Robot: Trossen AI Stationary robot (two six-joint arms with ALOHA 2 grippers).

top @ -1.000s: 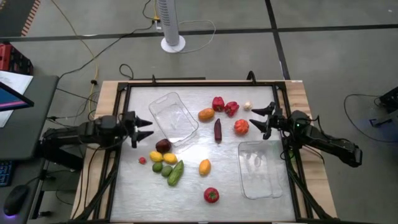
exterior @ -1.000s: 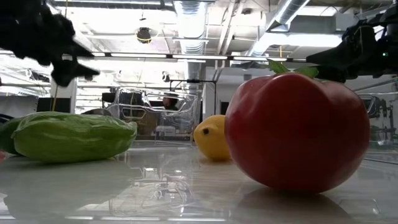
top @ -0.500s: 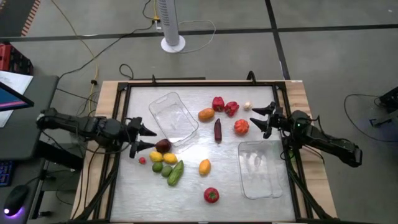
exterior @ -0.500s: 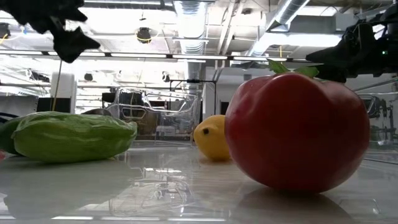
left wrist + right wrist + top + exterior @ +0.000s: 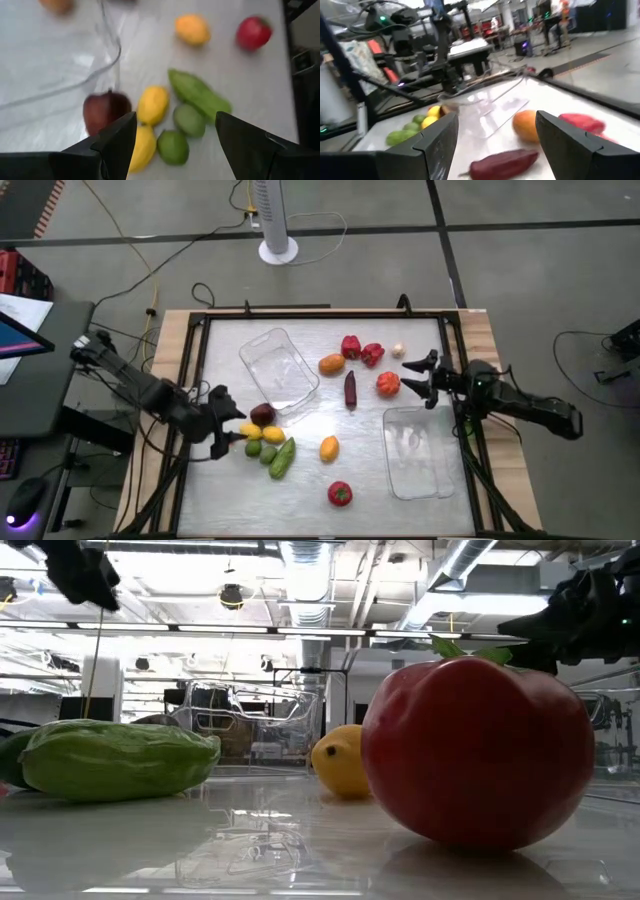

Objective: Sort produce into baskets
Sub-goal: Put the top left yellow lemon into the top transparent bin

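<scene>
My left gripper is open, high above the table, at the left edge of the cluster at the table's left: two yellow pieces, two limes, a green cucumber and a dark purple-red piece. In the left wrist view the yellow pieces and limes lie between its fingers. My right gripper is open, just right of a red tomato. Two clear trays rest on the table: one far left, one near right. Both are empty.
Two red peppers, an orange piece, a long dark purple piece and a small pale piece lie at the far middle. An orange-yellow piece and a red tomato lie near the front. A black frame rims the table.
My left gripper has gone toward the table's near edge, from beside the far left tray to the cluster of yellow and green pieces. It has stayed open.
</scene>
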